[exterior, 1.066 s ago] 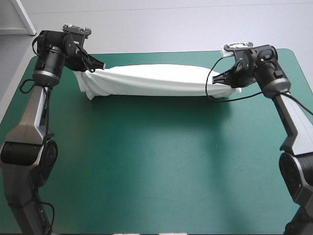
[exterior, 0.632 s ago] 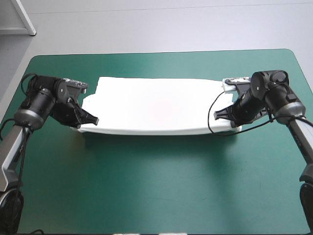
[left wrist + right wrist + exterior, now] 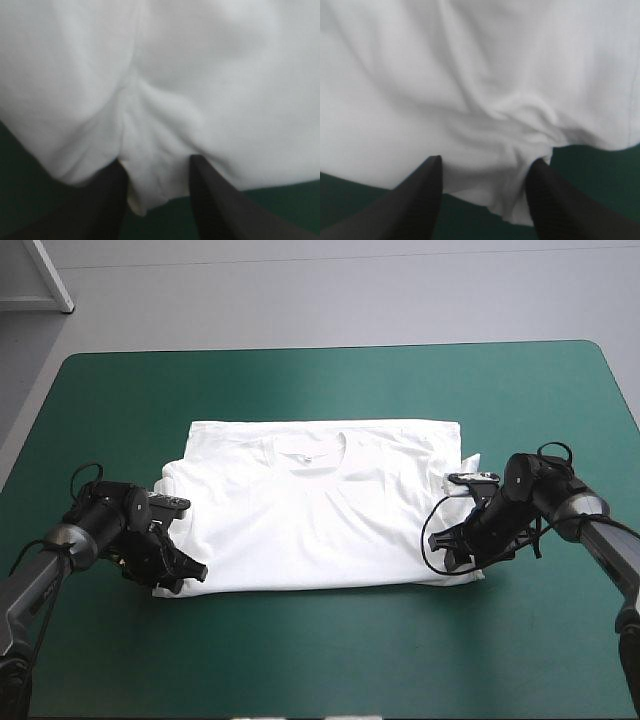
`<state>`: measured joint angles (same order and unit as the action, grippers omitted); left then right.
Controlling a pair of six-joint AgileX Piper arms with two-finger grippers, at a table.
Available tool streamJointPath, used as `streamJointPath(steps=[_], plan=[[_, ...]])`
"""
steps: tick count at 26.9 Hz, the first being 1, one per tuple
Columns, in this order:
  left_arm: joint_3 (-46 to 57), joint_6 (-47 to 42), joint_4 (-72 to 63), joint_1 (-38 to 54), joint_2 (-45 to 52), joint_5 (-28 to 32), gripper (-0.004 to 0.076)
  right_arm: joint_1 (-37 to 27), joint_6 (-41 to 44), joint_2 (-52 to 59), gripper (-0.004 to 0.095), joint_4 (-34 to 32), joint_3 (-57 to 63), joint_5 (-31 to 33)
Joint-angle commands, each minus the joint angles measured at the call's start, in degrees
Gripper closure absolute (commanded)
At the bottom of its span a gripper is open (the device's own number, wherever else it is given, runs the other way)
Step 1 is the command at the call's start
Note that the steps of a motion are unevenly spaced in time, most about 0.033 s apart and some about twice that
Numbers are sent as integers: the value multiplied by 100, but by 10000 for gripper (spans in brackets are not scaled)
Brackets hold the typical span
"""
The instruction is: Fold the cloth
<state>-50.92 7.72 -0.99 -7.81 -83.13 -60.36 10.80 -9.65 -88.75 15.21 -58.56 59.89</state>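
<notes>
T-shirt (image 3: 320,510): lies flat in the middle of the high view, collar (image 3: 310,450) toward the table's far edge, one small flap (image 3: 468,462) poking out at its right side.
Left gripper (image 3: 190,573): lower left of the high view, low at the T-shirt's near left corner; its black fingers (image 3: 107,200) stand slightly apart, releasing a bunched fold of cloth that fills the gap.
Right gripper (image 3: 440,545): at the near right corner, releasing a gathered fold the same way.
Teal-green cover (image 3: 320,660): bare around the T-shirt on all sides.
In the way: each gripper hides the corner it is letting go.
</notes>
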Motion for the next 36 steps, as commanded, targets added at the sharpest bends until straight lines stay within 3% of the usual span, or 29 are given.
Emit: streamJointPath(steps=[1, 10, 15, 21, 25, 28, 31, 36], plan=[[-223, -200, -90, 7, 290, 249, 258, -34, -74, 387, 230, 87, -324, -362], [-1711, -671, 398, 7, 1081, 350, 251, -34, 604, 1046, 235, -1118, -1225, -428], [-1604, -955, 795, 7, 1124, 276, 251, -34, 799, 1064, 237, -1366, -1225, -293], [-847, -1126, 467, 816, 1074, 1295, 251, -34, 727, 1080, 237, -1366, -1225, 91], [-351, -472, -631, 1852, 916, 2017, 251, -34, 676, 1128, 238, -1366, -1225, 248], [-313, 563, -1846, 2364, 609, 2071, 251, -34, 660, 1172, 238, -1316, -1225, 246], [-313, 1200, -2502, 2428, 251, 2122, 251, -34, 635, 1172, 238, -1239, -1225, 238], [-313, 1318, -2594, 2406, -342, 2231, 251, -34, 622, 1172, 238, -1230, -1225, 178]])
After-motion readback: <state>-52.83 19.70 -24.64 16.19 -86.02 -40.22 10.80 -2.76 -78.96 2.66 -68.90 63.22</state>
